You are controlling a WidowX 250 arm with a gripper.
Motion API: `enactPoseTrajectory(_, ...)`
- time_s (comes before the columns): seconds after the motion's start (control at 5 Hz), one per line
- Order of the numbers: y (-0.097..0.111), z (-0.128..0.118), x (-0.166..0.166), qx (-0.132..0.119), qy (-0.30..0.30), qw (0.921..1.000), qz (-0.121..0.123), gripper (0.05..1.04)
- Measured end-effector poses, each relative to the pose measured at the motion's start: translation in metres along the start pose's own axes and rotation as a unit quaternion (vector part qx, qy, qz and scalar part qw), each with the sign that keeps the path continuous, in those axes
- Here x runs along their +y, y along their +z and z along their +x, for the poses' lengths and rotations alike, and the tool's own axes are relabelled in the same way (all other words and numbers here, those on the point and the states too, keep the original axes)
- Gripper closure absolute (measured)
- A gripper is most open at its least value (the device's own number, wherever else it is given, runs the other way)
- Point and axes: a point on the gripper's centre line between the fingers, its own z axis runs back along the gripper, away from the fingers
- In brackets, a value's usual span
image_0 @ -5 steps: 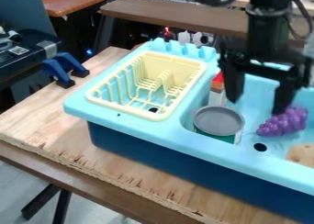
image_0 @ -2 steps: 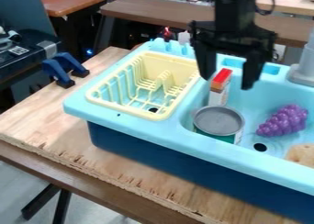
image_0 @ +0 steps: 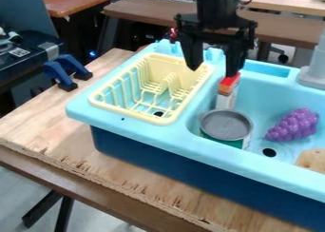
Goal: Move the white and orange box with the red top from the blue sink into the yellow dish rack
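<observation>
- Arm (image_0: 215,7): black all over, a thick, blocky column at the upper centre of the frame
- 1 thin black cable (image_0: 244,2), curving in a loose loop along the column's right side, near the top edge
- Gripper (image_0: 212,72): black, with a wide crosspiece (image_0: 217,25) with squared, stepped ends
- 2 matching black fingers (image_0: 235,50), broad above, tapering to narrow tips
</observation>
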Motion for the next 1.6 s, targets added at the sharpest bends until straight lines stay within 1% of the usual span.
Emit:
enactPoseTrajectory(0.2, -0.008, 0.004, 0.005, -0.001, 0.0, 0.9999, -0.012, 0.078)
enactPoseTrajectory(0.4, -0.027, 0.013, 0.009, 0.011, -0.001, 0.9997, -0.024, 0.078)
enactPoseTrajectory(0.6, -0.035, 0.02, 0.012, 0.018, -0.001, 0.9995, -0.026, 0.078)
enactPoseTrajectory(0.8, -0.041, 0.027, 0.015, 0.024, 0.0, 0.9992, -0.033, 0.078)
enactPoseTrajectory(1.2, -0.048, 0.039, 0.014, 0.028, -0.002, 0.9989, -0.039, 0.078)
enactPoseTrajectory(1.4, -0.05, 0.042, 0.012, 0.033, -0.003, 0.9988, -0.037, 0.078)
enactPoseTrajectory(1.6, -0.051, 0.043, 0.009, 0.036, -0.005, 0.9987, -0.036, 0.118)
